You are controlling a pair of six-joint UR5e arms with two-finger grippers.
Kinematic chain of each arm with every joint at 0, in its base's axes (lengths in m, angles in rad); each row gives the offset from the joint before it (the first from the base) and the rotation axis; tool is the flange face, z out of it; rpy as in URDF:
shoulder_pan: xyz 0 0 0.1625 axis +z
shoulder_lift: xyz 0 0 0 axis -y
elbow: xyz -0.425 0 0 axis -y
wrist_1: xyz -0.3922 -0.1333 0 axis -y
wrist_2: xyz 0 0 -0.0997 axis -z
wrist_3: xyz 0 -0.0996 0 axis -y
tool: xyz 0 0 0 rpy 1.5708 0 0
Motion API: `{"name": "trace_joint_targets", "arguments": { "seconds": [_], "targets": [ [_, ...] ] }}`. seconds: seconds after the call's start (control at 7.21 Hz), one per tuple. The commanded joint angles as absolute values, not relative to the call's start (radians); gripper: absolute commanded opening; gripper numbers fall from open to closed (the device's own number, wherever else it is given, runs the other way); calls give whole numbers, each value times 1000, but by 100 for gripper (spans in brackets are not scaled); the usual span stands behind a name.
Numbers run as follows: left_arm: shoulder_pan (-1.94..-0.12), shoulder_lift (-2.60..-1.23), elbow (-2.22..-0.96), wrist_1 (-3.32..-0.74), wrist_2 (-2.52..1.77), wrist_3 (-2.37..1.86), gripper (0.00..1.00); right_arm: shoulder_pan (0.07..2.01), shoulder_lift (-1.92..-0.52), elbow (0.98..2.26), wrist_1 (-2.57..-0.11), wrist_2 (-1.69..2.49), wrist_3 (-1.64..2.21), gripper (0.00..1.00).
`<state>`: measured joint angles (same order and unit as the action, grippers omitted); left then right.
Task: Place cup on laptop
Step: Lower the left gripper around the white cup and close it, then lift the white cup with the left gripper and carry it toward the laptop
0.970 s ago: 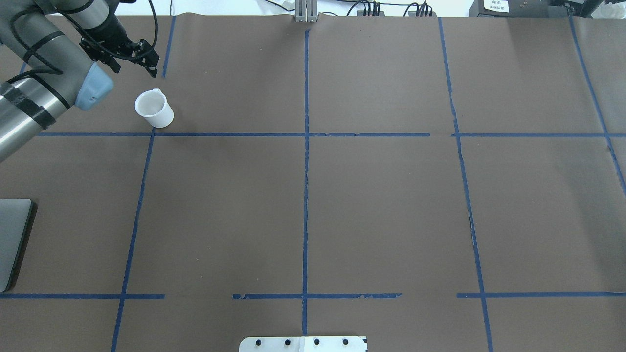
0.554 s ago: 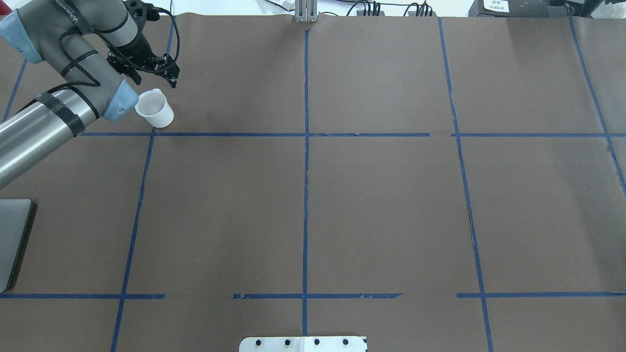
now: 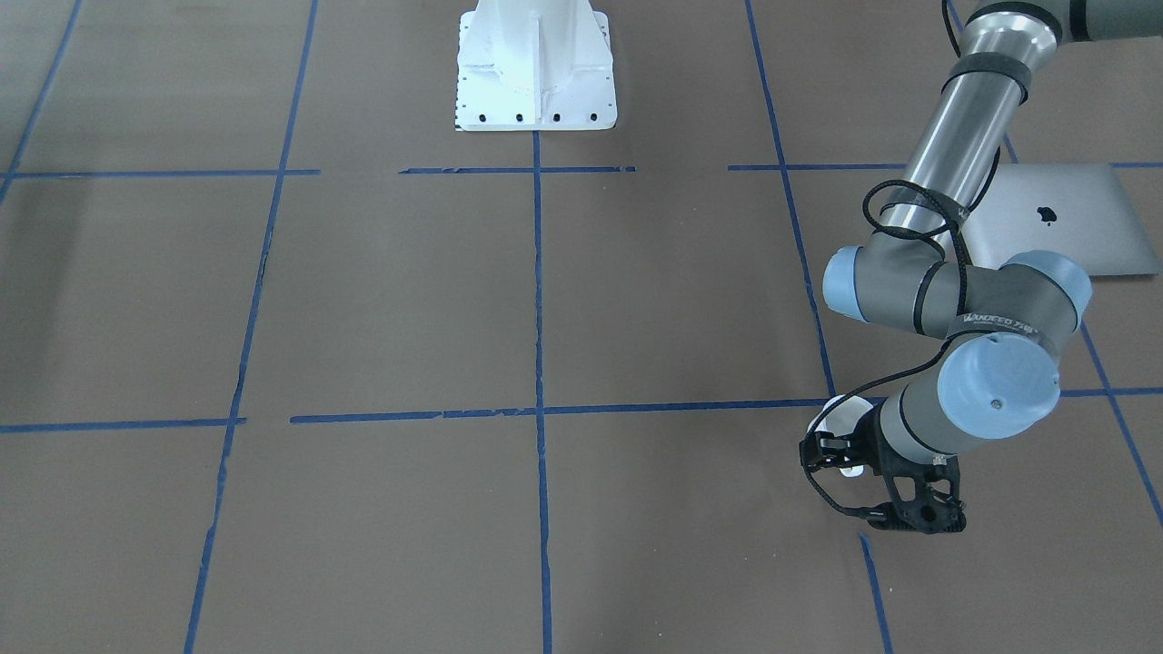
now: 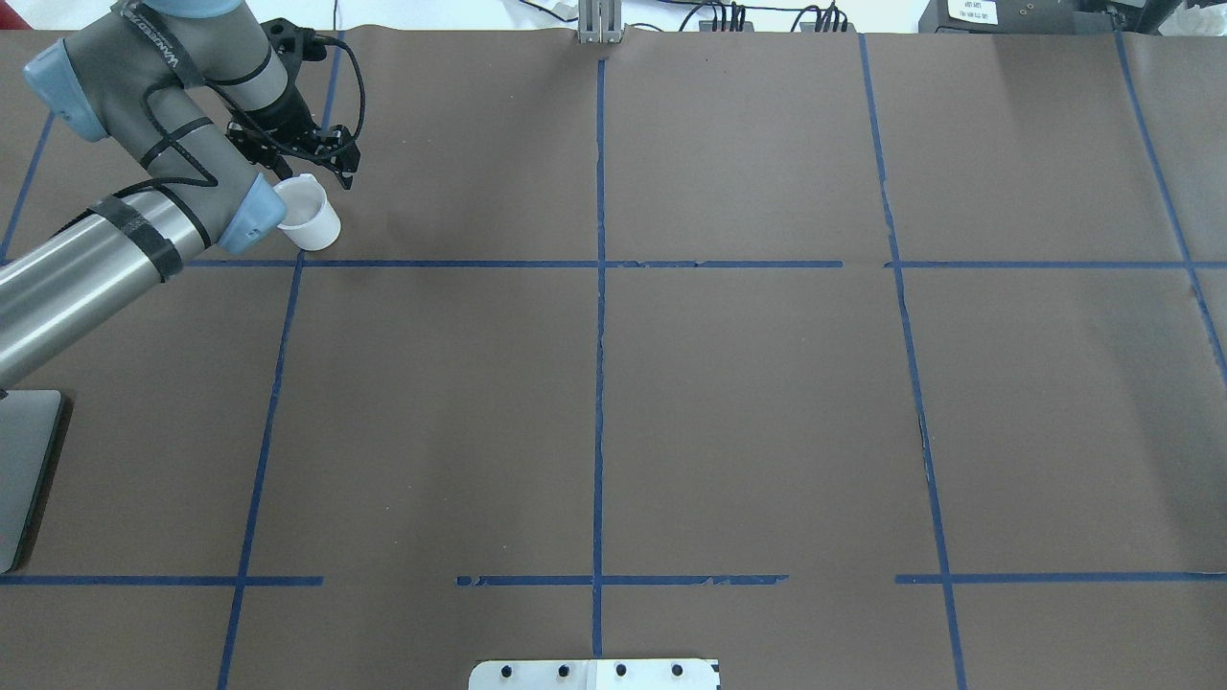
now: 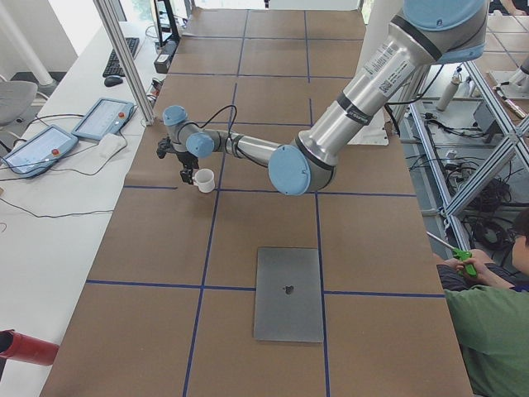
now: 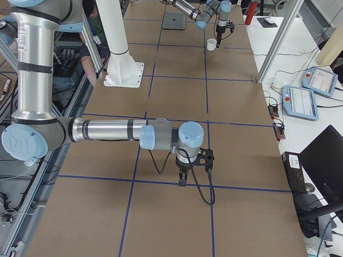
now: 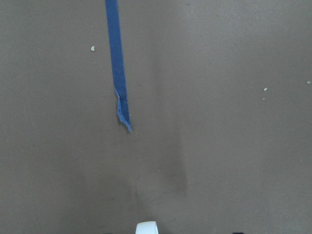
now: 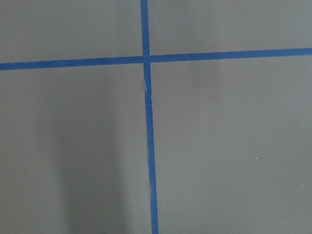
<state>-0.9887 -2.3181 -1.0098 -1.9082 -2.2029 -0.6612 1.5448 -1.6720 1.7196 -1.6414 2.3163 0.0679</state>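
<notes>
The white cup (image 4: 312,218) stands upright on the brown table at the far left, its small handle on the far side. It also shows in the exterior left view (image 5: 204,179). My left gripper (image 4: 321,172) hangs over the cup's far rim and handle with its jaws apart and nothing in them. The left wrist view shows only a white sliver of the cup (image 7: 146,227) at its bottom edge. The silver laptop (image 5: 288,294) lies shut near the left edge (image 4: 24,470), well apart from the cup. My right gripper (image 6: 182,179) hovers over the table, open and empty.
Blue tape lines (image 4: 599,287) divide the brown table cover. The white robot base plate (image 3: 536,64) sits at the near edge. Tablets (image 5: 103,118) and cables lie on a side bench. A person in green (image 5: 488,331) sits beside the table.
My left arm has swung right and toward the cup, bringing the gripper from behind-left of it to just over its far rim. The cup has not moved.
</notes>
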Motion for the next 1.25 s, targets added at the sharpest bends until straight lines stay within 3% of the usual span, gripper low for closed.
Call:
{"name": "trace_joint_targets", "arguments": {
  "seconds": [0.0,0.28,0.83,0.97,1.11],
  "targets": [
    [-988,-2312,-1009,-1908,-2203,-661,76,1545,-1672,1720,-1641,2316,69,100],
    [-989,-2304,-1008,-1908,-2203,-658,65,1545,-1672,1720,-1641,2316,69,100],
    [-991,-2304,-1009,-1907,-2203,-655,23,1545,-1672,1720,-1641,2316,69,100],
    [-992,-2304,-1009,-1905,-2203,-655,1,1545,-1672,1720,-1641,2316,69,100],
    [-1008,-2306,-1012,-1905,-2201,-653,0,1545,-1672,1720,-1641,2316,68,100]
  ]
}}
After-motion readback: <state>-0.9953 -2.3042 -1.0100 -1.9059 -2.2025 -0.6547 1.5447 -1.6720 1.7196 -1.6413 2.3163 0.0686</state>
